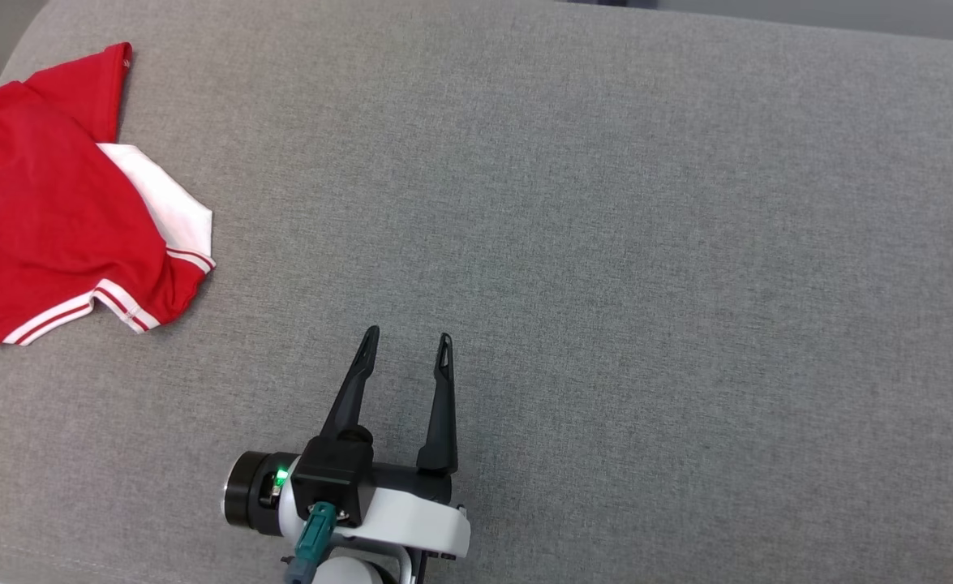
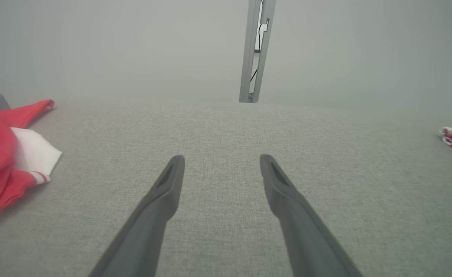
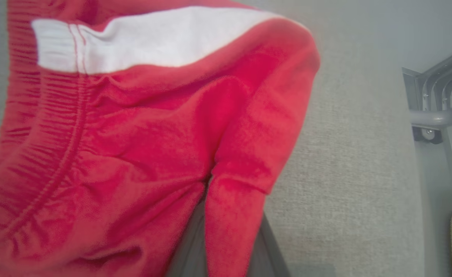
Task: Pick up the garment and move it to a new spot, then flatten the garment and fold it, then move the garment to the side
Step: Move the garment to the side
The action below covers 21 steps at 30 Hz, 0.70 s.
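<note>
Gripping red garment (image 3: pixel 133 146) at right end of grey tabletop (image 1: pixel 606 203): right gripper (image 3: pixel 218 231) jaws pinched shut on fold. Left gripper (image 1: pixel 408 345) jaws wide, empty. Step: pick-up. Next, likely: open right jaws, let garment go, away from red-and-white shirt (image 1: pixel 54 203).

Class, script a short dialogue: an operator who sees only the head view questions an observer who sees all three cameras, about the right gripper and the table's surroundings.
Operator: What is the right gripper doing?
Observer: Its wrist view shows it pinching a fold of the red garment between its fingers.
Operator: Is there anything beyond the table at its far edge?
Observer: Yes, the left wrist view shows a grey metal post standing behind it.
</note>
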{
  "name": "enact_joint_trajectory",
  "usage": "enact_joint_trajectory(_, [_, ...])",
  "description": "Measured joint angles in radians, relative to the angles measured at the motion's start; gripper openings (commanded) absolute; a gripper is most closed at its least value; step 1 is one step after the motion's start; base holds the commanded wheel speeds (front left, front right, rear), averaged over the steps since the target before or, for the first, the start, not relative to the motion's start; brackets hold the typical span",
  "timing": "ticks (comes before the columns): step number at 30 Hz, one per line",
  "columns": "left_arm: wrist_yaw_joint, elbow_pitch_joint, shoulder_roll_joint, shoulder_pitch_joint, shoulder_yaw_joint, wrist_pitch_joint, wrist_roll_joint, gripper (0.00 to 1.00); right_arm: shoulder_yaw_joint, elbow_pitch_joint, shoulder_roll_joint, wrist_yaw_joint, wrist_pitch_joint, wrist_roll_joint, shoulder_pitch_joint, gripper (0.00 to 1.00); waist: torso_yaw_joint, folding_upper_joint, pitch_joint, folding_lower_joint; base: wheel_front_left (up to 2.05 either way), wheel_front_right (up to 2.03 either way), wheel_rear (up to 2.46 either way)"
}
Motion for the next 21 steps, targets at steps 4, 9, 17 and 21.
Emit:
enact_joint_trajectory(4, [0.001, -0.003, 0.000, -0.023, -0.026, 0.000, 0.022, 1.00, 0.033, 0.072, -0.031, 0.000, -0.022, -0.032, -0.032, 0.00, 0.001, 0.0000, 0.017, 0.0000, 0.00, 0.00, 0.00])
enact_joint_trajectory(9, [0.002, 0.003, 0.000, -0.047, -0.080, 0.000, 0.041, 1.00, 0.091, 0.216, -0.029, 0.000, -0.041, -0.123, -0.087, 0.00, -0.012, 0.0000, 0.039, -0.0001, 0.00, 0.00, 0.00])
enact_joint_trajectory(17, [0.012, 0.020, 0.000, -0.078, -0.097, 0.000, 0.032, 1.00, 0.151, 0.388, 0.021, 0.000, -0.102, -0.186, -0.178, 1.00, -0.032, 0.0000, 0.069, 0.0000, 0.00, 0.00, 0.00])
enact_joint_trajectory(21, [0.018, 0.011, 0.000, -0.070, -0.071, 0.000, -0.004, 1.00, 0.166, 0.407, 0.026, 0.000, -0.091, -0.187, -0.205, 1.00, -0.031, 0.0000, 0.044, 0.0000, 0.00, 0.00, 0.00])
